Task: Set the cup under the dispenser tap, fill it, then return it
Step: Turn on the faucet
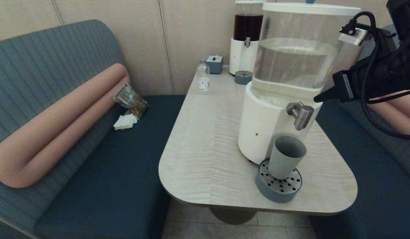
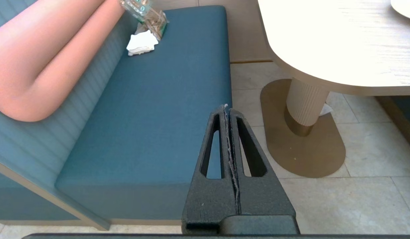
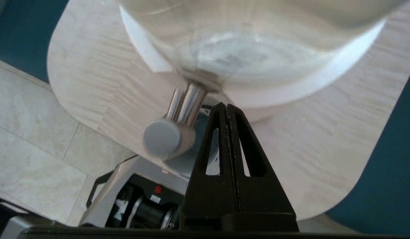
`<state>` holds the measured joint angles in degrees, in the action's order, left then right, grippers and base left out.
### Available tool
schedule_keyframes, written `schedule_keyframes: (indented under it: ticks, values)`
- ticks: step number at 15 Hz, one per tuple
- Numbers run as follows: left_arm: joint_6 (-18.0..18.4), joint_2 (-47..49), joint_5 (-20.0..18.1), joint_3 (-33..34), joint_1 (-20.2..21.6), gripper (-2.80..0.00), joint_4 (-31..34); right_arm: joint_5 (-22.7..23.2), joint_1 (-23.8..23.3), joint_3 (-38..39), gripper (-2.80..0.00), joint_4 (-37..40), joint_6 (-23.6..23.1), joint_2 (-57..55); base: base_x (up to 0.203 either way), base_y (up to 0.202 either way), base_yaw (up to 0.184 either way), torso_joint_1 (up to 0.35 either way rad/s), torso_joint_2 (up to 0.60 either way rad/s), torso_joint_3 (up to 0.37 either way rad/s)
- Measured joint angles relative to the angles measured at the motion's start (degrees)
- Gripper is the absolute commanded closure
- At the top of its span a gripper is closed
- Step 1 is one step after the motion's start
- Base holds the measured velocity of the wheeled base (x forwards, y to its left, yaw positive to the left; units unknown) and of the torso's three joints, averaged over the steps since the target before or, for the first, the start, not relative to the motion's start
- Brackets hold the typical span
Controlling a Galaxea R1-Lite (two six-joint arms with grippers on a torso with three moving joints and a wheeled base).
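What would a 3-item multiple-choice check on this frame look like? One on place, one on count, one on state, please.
1. Where does the cup stand?
A. on the perforated drip tray below the dispenser tap
B. on the bench
C. beside the small bottle

2. How many dispensers stand on the table?
A. one
B. two
C. three

3. What state is the right end effector in?
A. open around the cup
B. shut on the cup
C. shut, empty, beside the tap

Key: 1 A, the cup sits on the tray under the spout. 2 B, a clear-water one in front and a dark-liquid one behind. 3 C, its fingers meet with nothing between them.
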<state>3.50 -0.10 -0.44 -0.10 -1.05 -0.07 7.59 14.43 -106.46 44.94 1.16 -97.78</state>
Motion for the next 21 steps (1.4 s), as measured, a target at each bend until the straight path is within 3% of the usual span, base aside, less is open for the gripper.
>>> schedule_keyframes:
  ticks: [21]
  values:
    - [0.0,0.0,0.0,0.0,0.0,0.0,0.0,0.4,3.9,3.4,0.0,-6.0,-3.0,-3.3,0.0,0.0,0.0,0.0,0.0,0.0]
